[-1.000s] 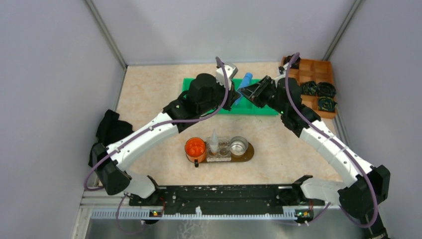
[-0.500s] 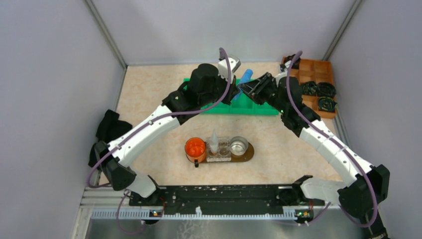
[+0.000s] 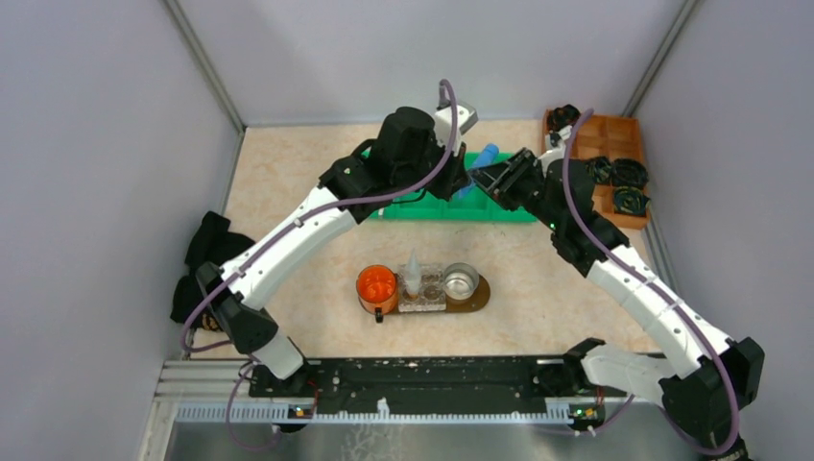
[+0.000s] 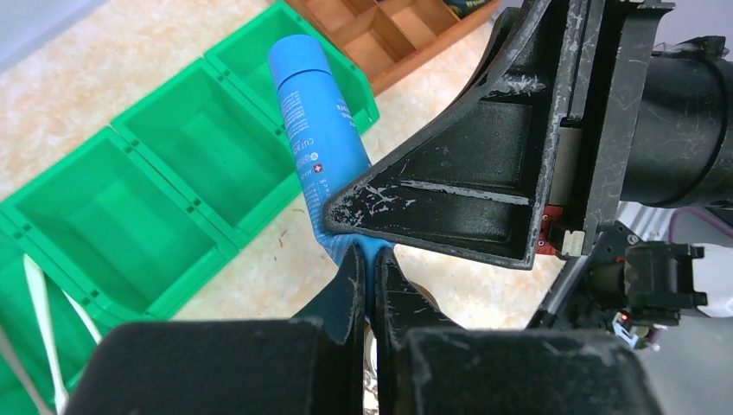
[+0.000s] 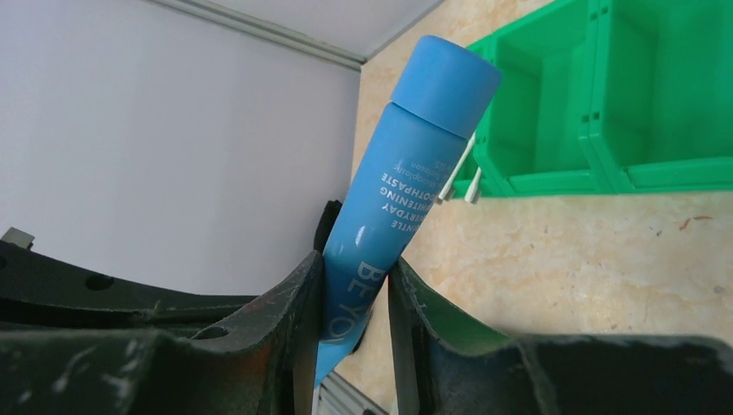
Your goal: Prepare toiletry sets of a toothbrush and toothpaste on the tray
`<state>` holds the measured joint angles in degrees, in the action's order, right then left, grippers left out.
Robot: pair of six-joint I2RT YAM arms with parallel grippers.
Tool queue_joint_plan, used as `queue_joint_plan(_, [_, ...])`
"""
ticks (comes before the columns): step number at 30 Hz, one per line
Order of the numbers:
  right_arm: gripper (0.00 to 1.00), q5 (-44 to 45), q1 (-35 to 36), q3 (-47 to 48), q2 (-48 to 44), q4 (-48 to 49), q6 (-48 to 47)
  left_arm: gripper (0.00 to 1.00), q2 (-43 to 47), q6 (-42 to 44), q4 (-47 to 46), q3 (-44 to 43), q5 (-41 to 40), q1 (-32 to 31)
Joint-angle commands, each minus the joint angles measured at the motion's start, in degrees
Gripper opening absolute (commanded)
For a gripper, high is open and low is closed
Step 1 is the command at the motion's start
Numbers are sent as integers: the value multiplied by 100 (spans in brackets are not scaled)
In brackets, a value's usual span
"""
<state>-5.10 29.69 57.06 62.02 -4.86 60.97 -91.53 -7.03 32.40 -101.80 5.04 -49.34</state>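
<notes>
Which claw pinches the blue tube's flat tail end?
The left claw: its fingers are shut on the blue tube's flat tail; the right claw straddles its body.

Plain pale grey wall panels [image 3: 96, 144] close in the worktop [image 3: 274, 168] on its left, far and right sides, meeting at the far corners behind slim metal posts [image 3: 206, 66]. The worktop is beige and marbled (faintly speckled up close). An aluminium rail [image 3: 182, 389] runs along its near edge. The light is soft and even.
</notes>
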Motion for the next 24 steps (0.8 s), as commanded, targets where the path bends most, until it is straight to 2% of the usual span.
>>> queue_joint_plan(1, [32, -1647, 421, -231, -264, -670, -508, 0, -226, -241, -1134, -679, 153, 8])
queue_joint_plan(11, [33, -1996, 419, -562, -559, -1007, -835, 0, -224, -418, -901, -892, 37, 89])
queue_joint_plan(19, [45, -2236, 415, -1056, -1317, -1460, -1096, 0, -208, -497, -995, -798, 89, 157])
queue_joint_plan(24, [46, -1927, 421, -1226, -1887, -1826, -1252, 0, -217, -554, -1083, -763, 212, 196])
